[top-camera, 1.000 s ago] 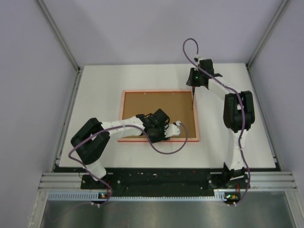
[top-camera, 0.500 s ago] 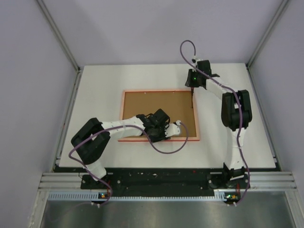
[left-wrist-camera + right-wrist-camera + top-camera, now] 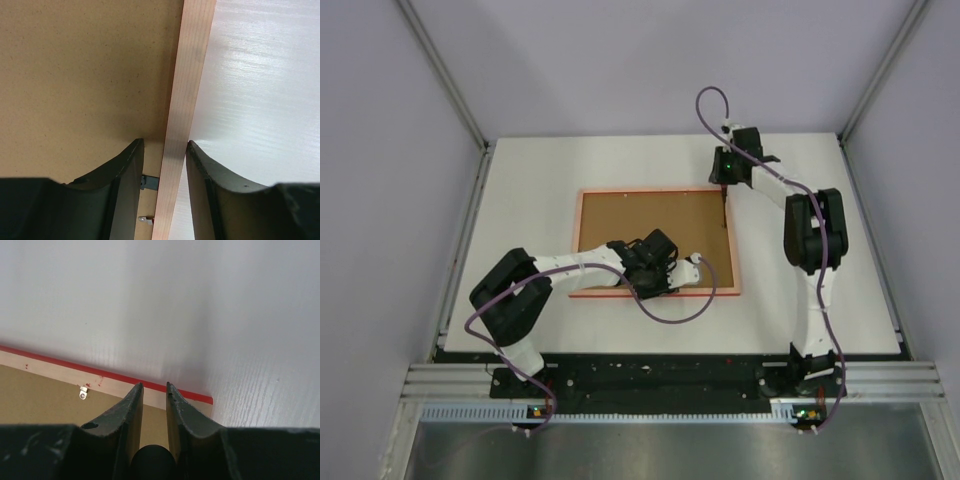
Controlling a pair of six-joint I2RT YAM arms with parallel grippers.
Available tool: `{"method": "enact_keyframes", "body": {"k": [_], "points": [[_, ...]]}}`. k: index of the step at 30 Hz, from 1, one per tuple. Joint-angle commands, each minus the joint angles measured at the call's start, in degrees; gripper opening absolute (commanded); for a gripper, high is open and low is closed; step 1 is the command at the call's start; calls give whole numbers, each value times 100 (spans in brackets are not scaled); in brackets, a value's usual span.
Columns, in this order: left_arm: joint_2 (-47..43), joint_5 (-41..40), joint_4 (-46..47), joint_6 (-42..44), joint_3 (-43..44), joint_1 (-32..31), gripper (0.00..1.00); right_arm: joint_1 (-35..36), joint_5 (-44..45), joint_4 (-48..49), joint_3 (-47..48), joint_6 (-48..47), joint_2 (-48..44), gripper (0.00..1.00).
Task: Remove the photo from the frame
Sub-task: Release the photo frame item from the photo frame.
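Top view: left gripper [image 3: 655, 280] fingertips hidden under own wrist and purple cable [image 3: 670, 312]; right gripper [image 3: 724, 189] fingertips too small to read at far right corner of frame [image 3: 576, 240]; frame's front face turned down, unseen. Left wrist view: backing board [image 3: 75, 75] cut off at top and left; metal tab [image 3: 149, 182] half hidden behind finger. Right wrist view: frame rim partly behind fingers [image 3: 131, 410]; contact with rim unclear; backing board cut off at left and bottom.
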Motion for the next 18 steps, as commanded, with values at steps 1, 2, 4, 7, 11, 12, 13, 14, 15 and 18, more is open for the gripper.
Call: {"method": "enact_keyframes", "body": {"k": [1,2,4,7,11,12,13,14,15,18], "points": [[71,-5,69,-101,-88,3,43,43,3,84,485,-79,26,0],[71,4,60,-101,-88,3,44,43,3,75,503,-87,35,0],[80,13,43,-101,-88,-6,44,43,-41,67,538,-70,44,0],[106,13,43,-92,-79,-6,43,52,-50,58,582,-61,52,0],[106,-4,43,-118,-71,-6,43,52,-59,-39,661,-131,78,0],[106,-13,43,-119,-79,-15,43,43,-59,-117,705,-157,96,0],[106,-22,43,-127,-79,-6,43,43,-67,-179,749,-201,105,0],[106,-31,43,-127,-79,-15,43,43,-76,-223,766,-254,140,0],[115,-57,51,-136,-88,-6,43,43,-94,-284,784,-289,149,0],[106,-84,51,-154,-88,-6,43,43,-147,-513,933,-386,254,0]]}}
